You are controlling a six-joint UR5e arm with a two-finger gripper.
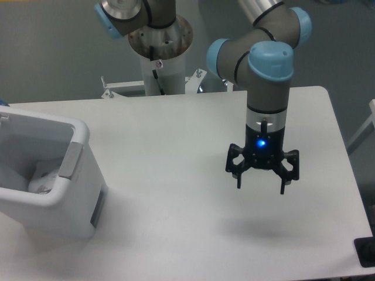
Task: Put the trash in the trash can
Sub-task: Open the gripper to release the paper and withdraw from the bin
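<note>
At the table's left edge the trash can [70,202] already holds the trash [44,178], pale, crumpled, likely light and yielding, best pinched across a fold. Toward the right edge, the gripper [261,186] hangs open, empty.

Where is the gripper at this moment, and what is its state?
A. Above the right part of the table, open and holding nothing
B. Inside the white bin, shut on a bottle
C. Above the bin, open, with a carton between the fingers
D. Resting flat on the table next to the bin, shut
A. The gripper hangs over the right part of the table, fingers spread with nothing between them, well away from the trash can at the left.
</note>
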